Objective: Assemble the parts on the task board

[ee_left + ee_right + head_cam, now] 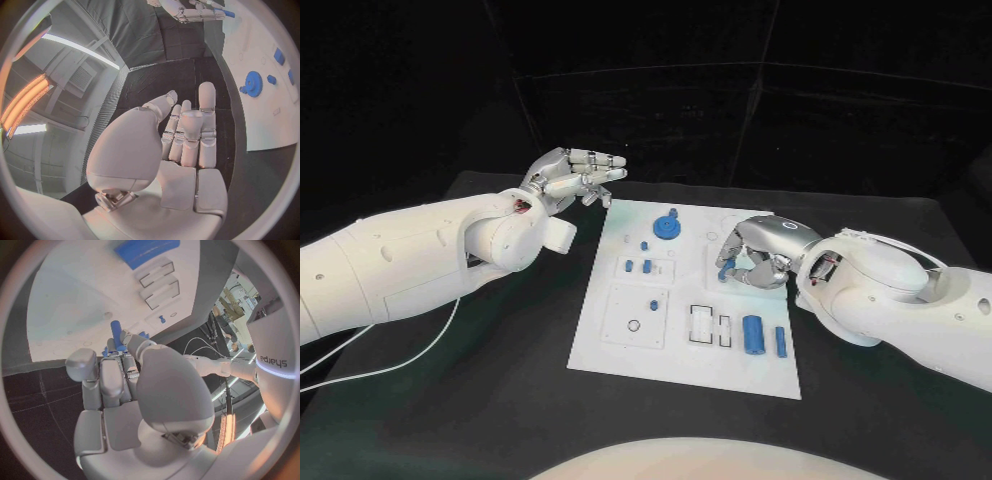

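Observation:
The white task board (pixel 625 345) lies in the middle of the black table. On its far end is a blue gear (pixel 669 227), also seen in the left wrist view (pixel 253 82). Small blue pegs (pixel 638 266) stand in its middle, and a blue cylinder (pixel 753 335) and a thin blue bar (pixel 780 342) lie at its near right. My right hand (pixel 759 255) hovers well above the board's right side and pinches a blue peg (pixel 116 330) in its fingertips. My left hand (pixel 574 178) is raised off the board's far left corner, fingers loosely bent, holding nothing.
Two white rectangular slots (pixel 711 325) sit beside the blue cylinder, and a small ring (pixel 635 326) marks the board's near left square. A white cable (pixel 401 360) trails on the table under my left arm. Black table (pixel 488 400) surrounds the board.

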`<state>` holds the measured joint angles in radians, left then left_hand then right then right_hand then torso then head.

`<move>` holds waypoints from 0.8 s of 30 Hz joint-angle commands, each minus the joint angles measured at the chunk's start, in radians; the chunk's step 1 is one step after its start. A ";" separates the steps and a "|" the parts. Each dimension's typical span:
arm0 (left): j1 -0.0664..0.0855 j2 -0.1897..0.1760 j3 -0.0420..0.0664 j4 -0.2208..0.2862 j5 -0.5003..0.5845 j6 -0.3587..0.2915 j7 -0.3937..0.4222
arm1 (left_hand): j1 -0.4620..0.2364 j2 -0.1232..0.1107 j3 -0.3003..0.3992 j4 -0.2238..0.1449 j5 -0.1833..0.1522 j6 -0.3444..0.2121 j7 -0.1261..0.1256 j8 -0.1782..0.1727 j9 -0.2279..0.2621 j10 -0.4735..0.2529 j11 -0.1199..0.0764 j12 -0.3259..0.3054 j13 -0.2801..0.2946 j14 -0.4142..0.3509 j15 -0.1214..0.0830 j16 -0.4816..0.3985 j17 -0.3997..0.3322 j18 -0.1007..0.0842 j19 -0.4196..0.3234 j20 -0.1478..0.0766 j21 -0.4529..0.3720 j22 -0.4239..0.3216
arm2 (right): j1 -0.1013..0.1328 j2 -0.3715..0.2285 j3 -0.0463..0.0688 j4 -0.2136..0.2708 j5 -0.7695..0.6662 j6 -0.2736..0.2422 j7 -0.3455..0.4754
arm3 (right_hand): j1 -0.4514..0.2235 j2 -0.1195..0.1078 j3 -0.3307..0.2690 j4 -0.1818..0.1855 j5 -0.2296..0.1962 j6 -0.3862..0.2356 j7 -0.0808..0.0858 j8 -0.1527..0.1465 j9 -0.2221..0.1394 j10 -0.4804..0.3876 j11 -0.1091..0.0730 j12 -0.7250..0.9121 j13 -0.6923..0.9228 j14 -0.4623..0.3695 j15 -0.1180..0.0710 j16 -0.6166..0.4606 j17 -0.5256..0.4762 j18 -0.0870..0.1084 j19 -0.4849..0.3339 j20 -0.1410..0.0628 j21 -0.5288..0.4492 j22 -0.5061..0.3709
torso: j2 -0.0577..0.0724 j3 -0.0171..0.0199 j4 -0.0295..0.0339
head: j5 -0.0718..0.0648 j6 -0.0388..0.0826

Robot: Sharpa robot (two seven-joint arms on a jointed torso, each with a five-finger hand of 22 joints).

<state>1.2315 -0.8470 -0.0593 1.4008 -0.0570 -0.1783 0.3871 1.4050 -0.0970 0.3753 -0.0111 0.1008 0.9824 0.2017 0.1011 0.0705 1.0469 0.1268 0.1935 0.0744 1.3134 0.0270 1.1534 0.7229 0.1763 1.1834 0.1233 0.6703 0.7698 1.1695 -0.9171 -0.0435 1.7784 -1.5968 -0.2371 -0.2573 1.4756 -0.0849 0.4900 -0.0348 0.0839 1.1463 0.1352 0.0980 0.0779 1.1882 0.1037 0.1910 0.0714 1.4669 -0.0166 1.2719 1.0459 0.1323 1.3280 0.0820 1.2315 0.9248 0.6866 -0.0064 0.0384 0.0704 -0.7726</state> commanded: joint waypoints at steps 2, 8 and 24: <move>0.002 0.003 0.001 -0.001 0.003 0.005 0.005 | 0.006 -0.001 -0.002 -0.005 0.004 -0.004 0.001 0.005 0.000 -0.008 0.001 0.006 -0.001 0.000 0.006 0.004 0.000 0.006 0.001 0.006 -0.005 -0.001 | 0.004 -0.006 0.001 0.052 0.063 -0.064 0.029 | 0.007 -0.008 0.009 -0.005 0.007 0.005 0.002 -0.001 -0.001 0.052 -0.043 -0.006 0.012 0.023 -0.008 0.007 0.003 -0.015 0.005 -0.002 0.008 0.003 | 0.001 0.0005 -0.0006 | 0.005 0.002; 0.002 0.007 0.001 -0.001 0.003 0.005 0.005 | 0.005 -0.001 -0.002 -0.005 0.004 -0.005 0.001 0.005 0.001 -0.008 0.001 0.007 -0.001 0.000 0.006 0.004 0.001 0.006 0.001 0.006 -0.005 -0.001 | 0.005 0.047 0.001 0.076 0.085 -0.072 0.057 | 0.003 -0.013 0.018 -0.012 0.012 0.002 0.004 -0.004 -0.002 0.050 -0.041 -0.011 0.013 0.023 -0.007 0.009 0.003 -0.015 0.004 -0.002 0.010 0.004 | 0.003 -0.0002 0.0029 | 0.011 -0.002; 0.002 0.021 0.001 0.000 0.003 0.006 0.005 | 0.005 -0.001 -0.002 -0.005 0.004 -0.005 0.001 0.005 0.001 -0.008 0.001 0.007 -0.001 0.000 0.006 0.004 0.001 0.006 0.001 0.006 -0.005 -0.001 | -0.058 0.256 -0.001 -0.028 0.019 -0.008 0.109 | -0.005 -0.018 0.024 -0.018 0.017 -0.005 0.008 -0.009 -0.004 0.043 -0.037 -0.018 0.014 0.023 -0.004 0.009 0.003 -0.015 0.001 -0.001 0.010 0.003 | 0.003 -0.0006 0.0004 | 0.037 -0.019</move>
<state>1.2316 -0.8281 -0.0593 1.3996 -0.0569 -0.1784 0.3863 1.4050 -0.0971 0.3753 -0.0111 0.1008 0.9825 0.2017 0.1010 0.0705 1.0469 0.1268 0.1935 0.0744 1.3134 0.0270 1.1533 0.7230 0.1763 1.1834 0.1233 0.6703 0.7698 1.1156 -0.6661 -0.0445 1.7582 -1.5472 -0.2730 -0.1781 1.4750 -0.0963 0.5068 -0.0522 0.0959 1.1423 0.1392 0.0927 0.0745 1.1880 0.1036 0.1797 0.0713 1.4668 -0.0165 1.2758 1.0485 0.1324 1.3279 0.0820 1.2382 0.9272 0.6894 -0.0073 0.0406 0.1050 -0.7886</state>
